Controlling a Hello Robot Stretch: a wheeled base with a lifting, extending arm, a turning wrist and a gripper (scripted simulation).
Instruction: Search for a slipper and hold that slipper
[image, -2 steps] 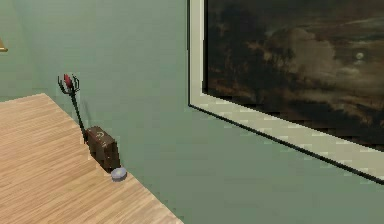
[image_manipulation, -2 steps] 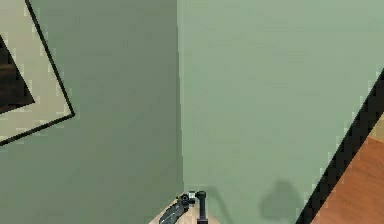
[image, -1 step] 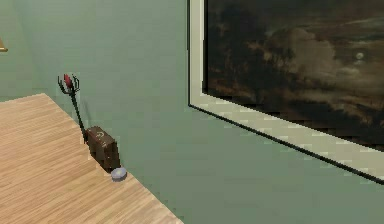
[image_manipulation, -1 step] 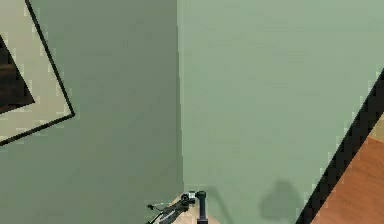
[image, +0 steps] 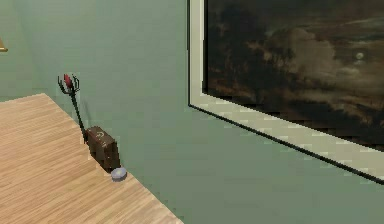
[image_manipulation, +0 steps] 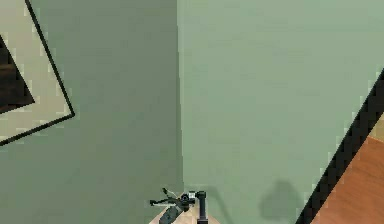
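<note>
Faced a pale green wall in the forward view, with a wooden floor running up to it across the lower left. Saw a large dark painting in a cream frame hanging on that wall, on the view's right. Noted a brown box standing on the floor against the wall, with a thin black stick rising out of it, tilted left and tipped with red. Made out a small grey-blue blob lying on the floor just beside the box, on its near side and close to the wall; could not tell from shape or colour whether to call it a slipper

Looked out in the arm side view onto two green walls meeting in an upright corner near the middle. Caught part of a framed picture, dark inside a cream border with a black edge, on the left-hand wall. Saw a dark strip running up the right-hand wall, with more wooden floor beyond it at the bottom right. Found the arm as a short dark bar at the bottom edge, and the claw left of it, thin fingers pointing left. Saw only bare wall and a sliver of pale floor behind the claw's far end, so judged it to be holding nothing; could not tell whether open or closed
</note>
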